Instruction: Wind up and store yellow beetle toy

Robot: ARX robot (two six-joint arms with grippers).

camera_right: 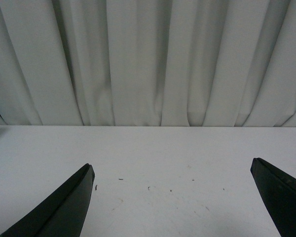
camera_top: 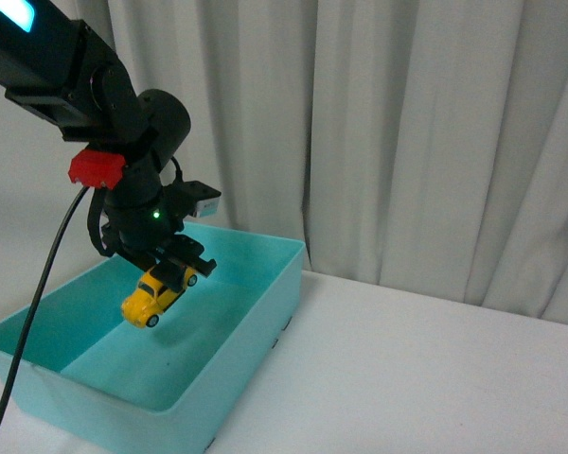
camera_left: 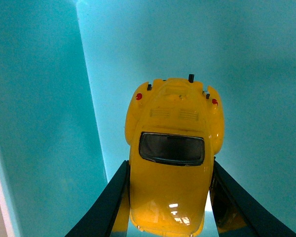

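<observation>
While clamped, one beetle toy [camera_top: 151,301] seemingly hangs.

- The left gripper [camera_top: 175,265] clamps the yellow beetle toy [camera_top: 151,301], nose tilted down, above the teal bin [camera_top: 265,312].
- The bin sits on a white table [camera_top: 407,369], with a pale curtain [camera_top: 407,132] behind.
- A black cable [camera_top: 38,293] hangs at the far left.

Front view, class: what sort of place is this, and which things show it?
Probably a staged robot test bench, not a home: plain white tabletop, pleated white curtain backdrop, and the black left gripper holding a glossy yellow beetle toy car above a turquoise plastic bin.
</observation>
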